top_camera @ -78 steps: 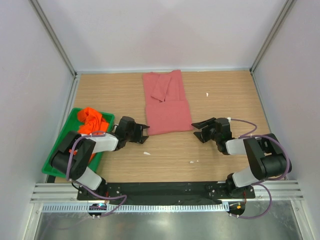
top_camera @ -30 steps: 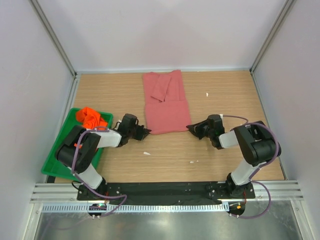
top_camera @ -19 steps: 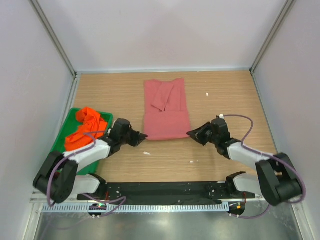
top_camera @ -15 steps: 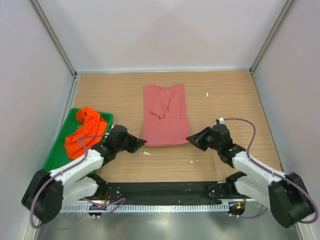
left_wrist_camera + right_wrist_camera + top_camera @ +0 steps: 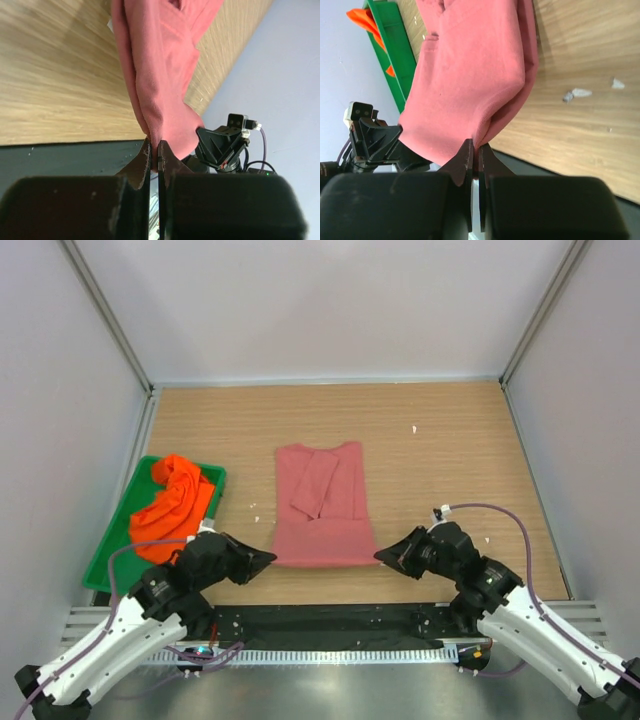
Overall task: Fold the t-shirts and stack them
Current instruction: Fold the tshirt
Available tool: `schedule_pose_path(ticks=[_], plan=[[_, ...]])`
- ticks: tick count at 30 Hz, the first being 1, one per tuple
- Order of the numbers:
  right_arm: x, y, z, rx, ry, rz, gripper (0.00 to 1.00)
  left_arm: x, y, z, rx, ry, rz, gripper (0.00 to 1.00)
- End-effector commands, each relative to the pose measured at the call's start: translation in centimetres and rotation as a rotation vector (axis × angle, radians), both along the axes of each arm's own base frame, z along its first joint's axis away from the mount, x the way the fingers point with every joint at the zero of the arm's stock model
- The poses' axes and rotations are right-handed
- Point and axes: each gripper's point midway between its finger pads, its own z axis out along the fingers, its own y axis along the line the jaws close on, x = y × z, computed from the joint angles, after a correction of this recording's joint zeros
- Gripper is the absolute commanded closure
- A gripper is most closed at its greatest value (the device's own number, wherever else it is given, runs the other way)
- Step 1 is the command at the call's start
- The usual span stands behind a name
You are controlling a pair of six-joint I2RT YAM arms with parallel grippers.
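Observation:
A dusty pink t-shirt (image 5: 323, 505), folded into a long strip, lies down the middle of the wooden table. Its near hem is pinched at both corners. My left gripper (image 5: 268, 557) is shut on the near left corner; the left wrist view shows pink cloth (image 5: 161, 75) clamped between the jaws (image 5: 154, 150). My right gripper (image 5: 381, 557) is shut on the near right corner, and the same cloth (image 5: 470, 75) runs away from its jaws (image 5: 476, 150). The orange t-shirt (image 5: 172, 505) lies crumpled in the green tray (image 5: 101, 564) at the left.
The green tray sits by the left wall. Small white scraps (image 5: 415, 428) lie on the wood. A black rail (image 5: 330, 620) runs along the near table edge under both arms. Grey walls close in the table on three sides.
Both arms have pulled back toward the near edge with the pink t-shirt's hem in their grip. The shirt has slid nearer along the table. The orange t-shirt has not moved.

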Motion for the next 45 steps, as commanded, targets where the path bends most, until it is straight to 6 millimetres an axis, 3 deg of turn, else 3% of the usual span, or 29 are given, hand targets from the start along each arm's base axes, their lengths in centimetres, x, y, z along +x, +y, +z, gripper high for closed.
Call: schedule_pose_path(ticks=[1, 9, 15, 16, 20, 21, 24, 25, 27, 31, 37, 45], plan=[[-0.6, -1.2, 1.0, -0.034, 0.038, -0.05, 0.99, -1.0, 2.7, -0.4, 0.075, 0.053, 0.076, 1.0], [-2.2, -1.2, 3.1, -0.049, 0.065, 0.023, 0.98, -2.7, 3.3, 0.8, 0.081, 0.102, 0.048, 1.0], [-2.5, -0.9, 5.0, -0.063, 0.057, 0.069, 0.98, -2.2, 3.5, 3.2, 0.079, 0.057, 0.053, 1.0], [-2.3, -0.6, 6.2, -0.052, 0.037, 0.081, 0.99, -1.9, 3.4, 3.8, 0.111, 0.043, 0.037, 1.0], [-1.3, 0.4, 8.7, -0.071, -0.011, 0.13, 0.99, 0.0, 3.0, 5.6, 0.169, -0.023, 0.043, 1.0], [-0.8, 0.8, 10.4, -0.06, -0.04, 0.136, 0.98, 0.6, 2.7, 6.1, 0.168, -0.04, 0.048, 1.0], [0.4, 1.4, 11.1, -0.11, -0.053, 0.166, 0.98, 2.2, 2.2, 7.7, 0.184, -0.088, 0.067, 1.0], [1.3, 1.4, 12.7, -0.102, -0.082, 0.154, 0.99, 2.7, 2.0, 8.6, 0.175, -0.105, 0.074, 1.0], [2.3, 2.2, 13.4, -0.09, -0.069, 0.184, 0.99, 3.6, 1.2, 9.0, 0.182, -0.122, 0.062, 1.0], [5.1, 1.7, 13.6, -0.056, -0.041, 0.174, 0.99, 5.5, -0.3, 9.8, 0.147, -0.111, 0.019, 1.0], [8.7, 3.0, 14.7, -0.026, -0.036, 0.227, 0.99, 11.2, 0.9, 11.2, 0.098, -0.117, 0.071, 1.0], [12.9, 3.5, 15.9, -0.004, -0.043, 0.225, 0.99, 15.8, 0.2, 12.1, 0.059, -0.123, 0.057, 1.0]])
